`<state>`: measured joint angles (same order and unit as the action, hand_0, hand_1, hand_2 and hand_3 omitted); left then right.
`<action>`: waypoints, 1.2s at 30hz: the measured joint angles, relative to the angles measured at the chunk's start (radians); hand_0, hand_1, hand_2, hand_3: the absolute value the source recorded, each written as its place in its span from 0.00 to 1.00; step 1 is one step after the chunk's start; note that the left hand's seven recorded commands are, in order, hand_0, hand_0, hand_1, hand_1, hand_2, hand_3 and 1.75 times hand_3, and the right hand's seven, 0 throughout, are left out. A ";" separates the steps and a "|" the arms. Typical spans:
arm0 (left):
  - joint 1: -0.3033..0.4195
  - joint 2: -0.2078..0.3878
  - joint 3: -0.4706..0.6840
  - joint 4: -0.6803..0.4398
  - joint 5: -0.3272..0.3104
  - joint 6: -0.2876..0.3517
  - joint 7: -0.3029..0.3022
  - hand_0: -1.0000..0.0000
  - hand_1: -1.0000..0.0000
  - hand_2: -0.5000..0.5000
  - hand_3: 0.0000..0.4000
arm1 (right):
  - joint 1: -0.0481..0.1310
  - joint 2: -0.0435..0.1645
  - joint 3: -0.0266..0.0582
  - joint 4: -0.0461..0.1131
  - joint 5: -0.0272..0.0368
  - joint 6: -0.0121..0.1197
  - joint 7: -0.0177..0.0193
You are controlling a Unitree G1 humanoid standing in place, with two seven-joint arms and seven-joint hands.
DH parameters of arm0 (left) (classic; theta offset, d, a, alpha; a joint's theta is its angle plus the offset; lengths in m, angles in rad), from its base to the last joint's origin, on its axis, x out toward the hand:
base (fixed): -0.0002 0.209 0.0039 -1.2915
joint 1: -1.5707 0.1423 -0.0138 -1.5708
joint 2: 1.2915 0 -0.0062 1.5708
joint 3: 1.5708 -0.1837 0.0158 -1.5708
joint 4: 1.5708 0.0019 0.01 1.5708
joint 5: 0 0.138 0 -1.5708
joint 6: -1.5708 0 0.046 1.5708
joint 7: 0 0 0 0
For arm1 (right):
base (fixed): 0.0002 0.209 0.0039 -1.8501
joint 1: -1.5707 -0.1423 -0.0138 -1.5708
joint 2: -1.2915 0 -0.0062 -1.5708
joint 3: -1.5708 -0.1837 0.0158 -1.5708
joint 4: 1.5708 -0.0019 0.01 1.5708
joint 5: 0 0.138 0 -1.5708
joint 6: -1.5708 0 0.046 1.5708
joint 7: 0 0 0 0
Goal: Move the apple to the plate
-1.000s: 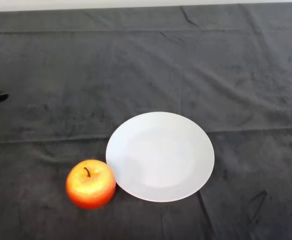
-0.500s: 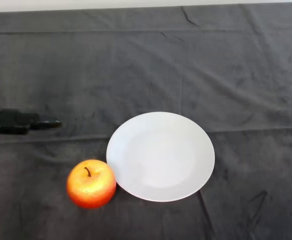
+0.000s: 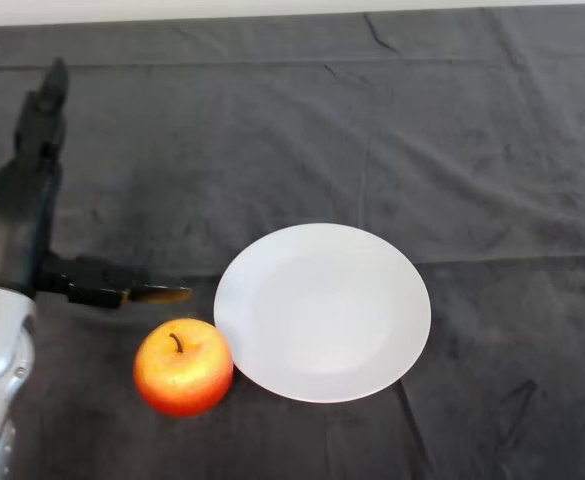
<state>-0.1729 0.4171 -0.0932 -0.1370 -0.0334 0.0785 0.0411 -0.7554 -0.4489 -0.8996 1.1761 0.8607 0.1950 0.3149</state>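
- Where the dark cloth [image 3: 492,150] covers the table, it lies flat with a few creases around the white plate [image 3: 323,312].
- That plate sits bare, round and shallow.
- Left of the plate, the left hand [image 3: 17,225] is open, its fingers [image 3: 44,110] straight and pointing away, its thumb [image 3: 112,290] stretched toward the plate's left rim, short of it.
- Smallest, the red-and-yellow apple [image 3: 183,366] sits on the cloth at the plate's lower left edge, touching or nearly touching the rim, stem up, just below the thumb and apart from it.
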 measured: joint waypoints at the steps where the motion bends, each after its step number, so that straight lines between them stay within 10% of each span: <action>1: 0.004 -0.001 -0.015 -0.007 0.003 0.011 -0.004 1.00 1.00 0.50 0.00 | 0.000 0.000 0.0001 0.000 0.0000 0.000 -0.0001; 36: 0.043 0.045 -0.138 0.105 0.140 0.007 -0.140 1.00 1.00 0.50 0.00 | 0.000 0.000 0.0005 0.000 0.0000 0.000 -0.0067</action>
<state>-0.1300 0.4620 -0.2313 -0.0323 0.1065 0.0858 -0.0990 -0.7554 -0.4489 -0.8991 1.1759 0.8608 0.1951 0.3081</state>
